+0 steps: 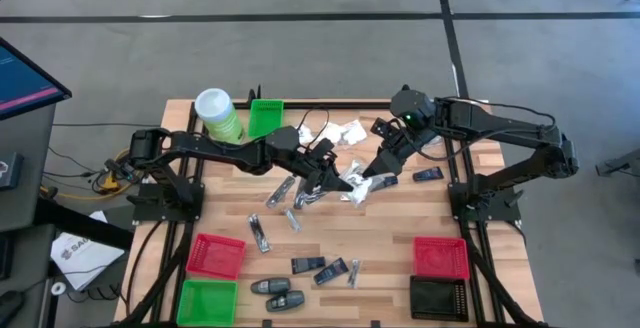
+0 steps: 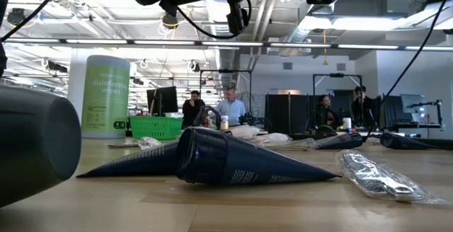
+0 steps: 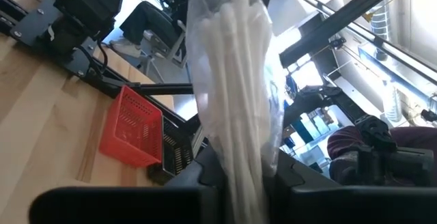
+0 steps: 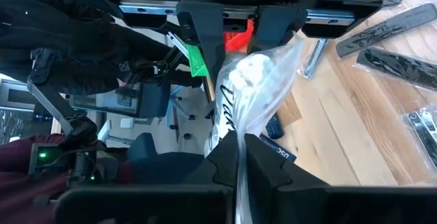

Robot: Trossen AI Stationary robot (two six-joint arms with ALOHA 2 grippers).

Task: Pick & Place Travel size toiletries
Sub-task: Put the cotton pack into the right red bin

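A clear plastic packet of white cotton-tipped sticks (image 1: 355, 186), one of the travel size toiletries, hangs above the middle of the table between both grippers. My left gripper (image 1: 333, 171) is shut on one end and my right gripper (image 1: 374, 173) on the other. The left wrist view shows the packet (image 3: 232, 94) running away from my left gripper (image 3: 246, 183). In the right wrist view the packet (image 4: 254, 80) runs from my right gripper (image 4: 240, 162) toward the left one. Other toiletries (image 1: 308, 265) lie flat on the wood. My left gripper pinches one end of the packet (image 3: 240, 162) between its two fingers, coming level from the table's left. The packet is lifted clear of the table and stretches away from the fingers. My right gripper pinches the clear film at the opposite end (image 4: 240, 138) between its two fingers, slanting down from the table's right. The white cotton tips lie just beyond the fingers, and the packet hangs clear of the table.
A green canister (image 1: 218, 113) and a green bin (image 1: 265, 118) stand at the far left. Red (image 1: 215, 255) and green (image 1: 207, 301) bins sit near left, red (image 1: 440, 256) and black (image 1: 438, 298) bins near right. A dark packet (image 2: 233, 161) lies before the low camera.
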